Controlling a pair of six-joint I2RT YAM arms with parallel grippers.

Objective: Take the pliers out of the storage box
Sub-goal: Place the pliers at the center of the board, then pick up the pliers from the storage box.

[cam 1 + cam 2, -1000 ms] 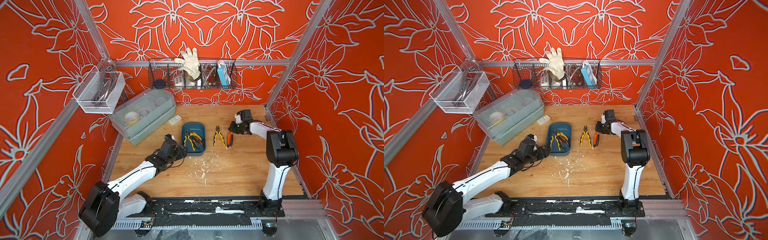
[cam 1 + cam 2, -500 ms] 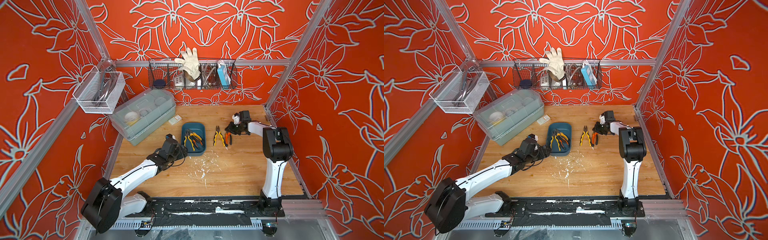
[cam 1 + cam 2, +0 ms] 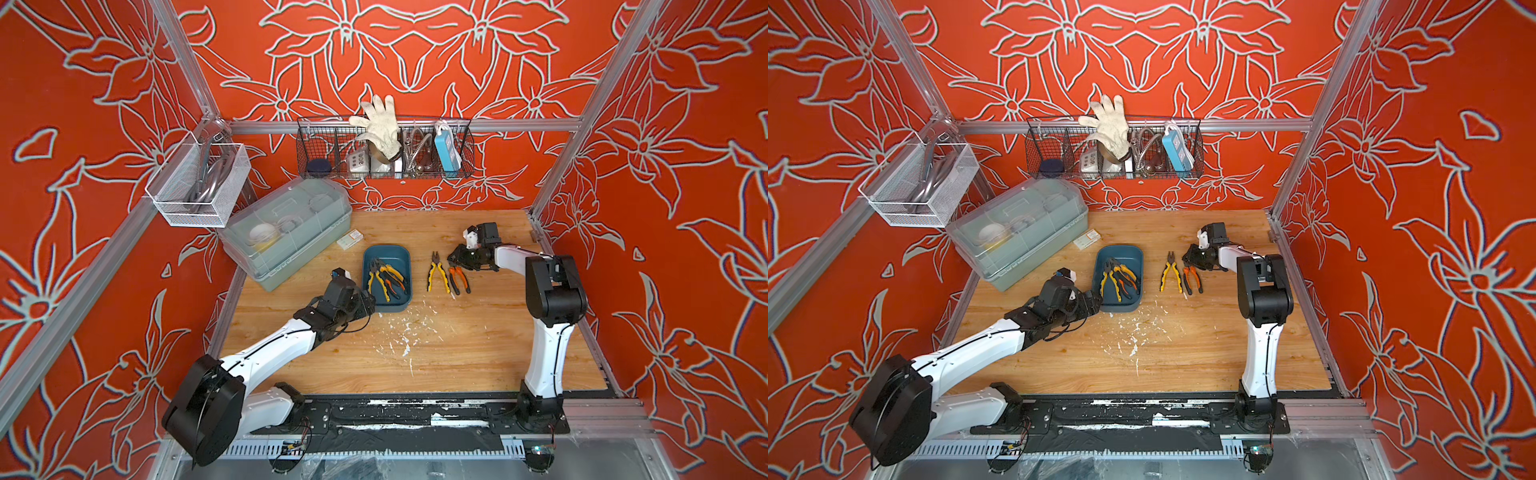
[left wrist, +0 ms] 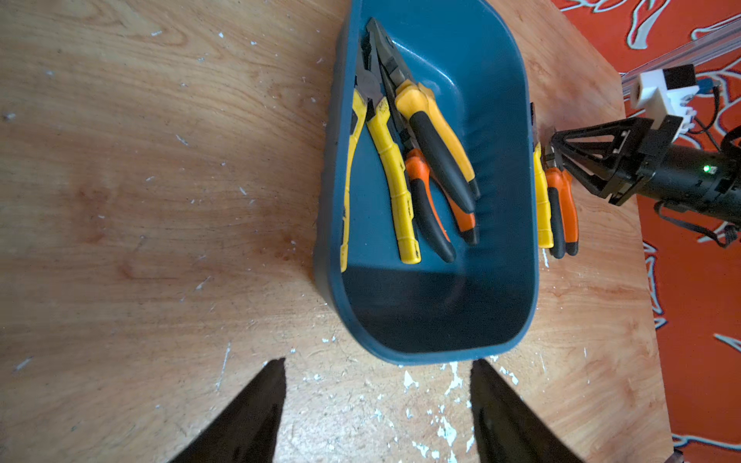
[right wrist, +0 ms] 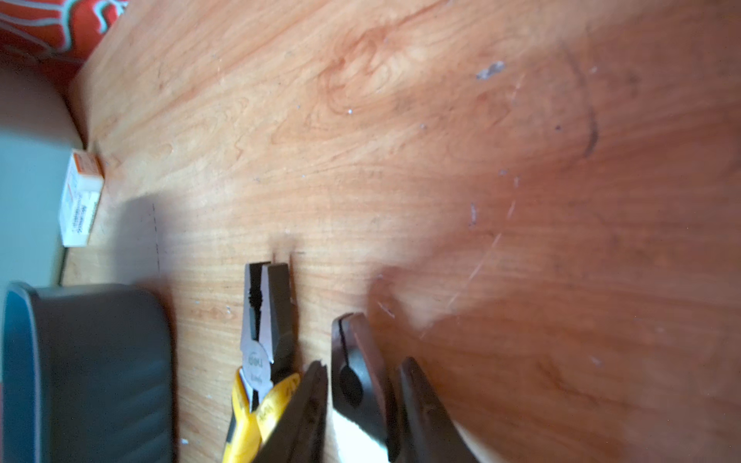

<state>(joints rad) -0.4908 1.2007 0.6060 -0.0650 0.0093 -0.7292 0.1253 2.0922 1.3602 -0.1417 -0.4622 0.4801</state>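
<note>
Since pliers (image 4: 391,172) look stiff, heavy, with grippy handles, pinch near pivot; left gripper (image 4: 377,360) spread by box (image 4: 517,200), right gripper (image 5: 363,362) loosely parted astride orange pliers (image 3: 457,276).

Stamped logo on yellow pliers (image 5: 262,356) joint — unreadable; print on small white box (image 5: 80,200) — too blurred

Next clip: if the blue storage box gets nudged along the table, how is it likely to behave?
The storage box looks like shallow, thin plastic on the smooth wooden tabletop, so it would probably slide rather than tip. The three pliers lying loose inside add weight, which may steady it, though they could shift against each other.
</note>
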